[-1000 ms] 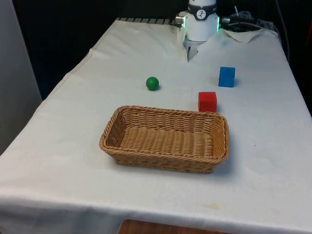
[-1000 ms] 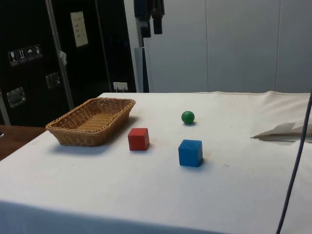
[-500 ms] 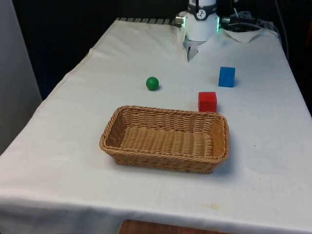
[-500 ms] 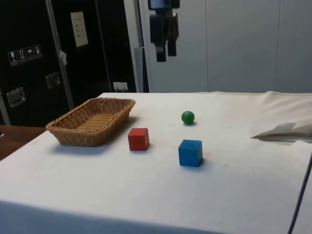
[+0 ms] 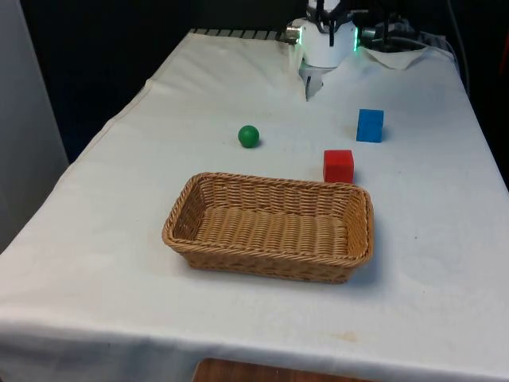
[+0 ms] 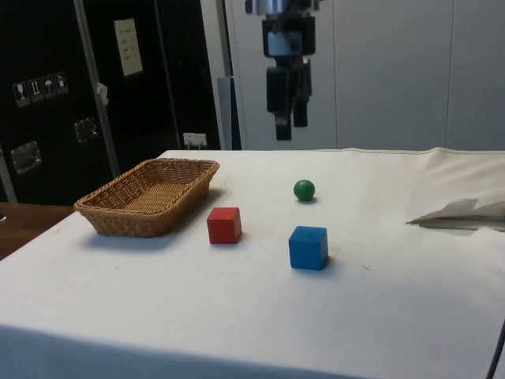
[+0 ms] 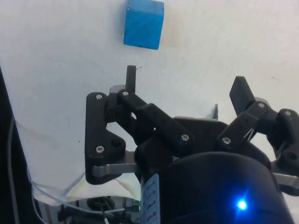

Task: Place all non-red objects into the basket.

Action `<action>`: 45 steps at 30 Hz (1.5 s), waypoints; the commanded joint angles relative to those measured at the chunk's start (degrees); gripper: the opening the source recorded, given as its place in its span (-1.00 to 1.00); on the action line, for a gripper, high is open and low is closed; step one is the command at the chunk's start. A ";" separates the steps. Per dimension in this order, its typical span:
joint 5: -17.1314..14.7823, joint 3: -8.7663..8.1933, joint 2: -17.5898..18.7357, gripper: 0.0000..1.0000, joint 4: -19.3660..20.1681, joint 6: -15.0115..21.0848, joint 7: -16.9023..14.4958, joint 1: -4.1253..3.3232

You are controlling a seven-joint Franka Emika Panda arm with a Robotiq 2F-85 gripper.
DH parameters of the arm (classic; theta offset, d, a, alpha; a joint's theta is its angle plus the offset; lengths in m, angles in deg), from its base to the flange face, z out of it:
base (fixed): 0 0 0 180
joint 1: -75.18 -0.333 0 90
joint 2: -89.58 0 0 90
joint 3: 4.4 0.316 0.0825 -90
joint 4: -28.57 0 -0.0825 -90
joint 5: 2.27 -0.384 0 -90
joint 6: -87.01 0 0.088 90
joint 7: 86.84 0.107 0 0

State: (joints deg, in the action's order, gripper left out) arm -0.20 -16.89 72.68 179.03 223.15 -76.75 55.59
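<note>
Hovering tool point(image 6: 288, 130) near blue cube

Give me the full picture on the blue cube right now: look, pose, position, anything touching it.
The blue cube is a plain, solid-coloured block with crisp edges, wood or plastic by its look. It sits flat on the white cloth, turned slightly askew. Nothing touches it. The red cube stands apart beside it, between it and the basket; the green ball lies farther off. The gripper hangs open well above the table, empty.
</note>
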 commanded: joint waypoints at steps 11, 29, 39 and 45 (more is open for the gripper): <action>-0.29 0.86 1.89 1.00 6.07 8.54 2.64 -0.11; -4.47 3.72 10.71 1.00 8.19 20.17 0.63 -0.80; -3.67 4.30 12.89 1.00 7.85 21.72 0.63 -0.29; -3.90 4.41 14.15 1.00 7.91 22.69 0.74 -0.40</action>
State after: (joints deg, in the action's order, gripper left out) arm -3.18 -12.53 86.77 186.88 244.92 -75.66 55.47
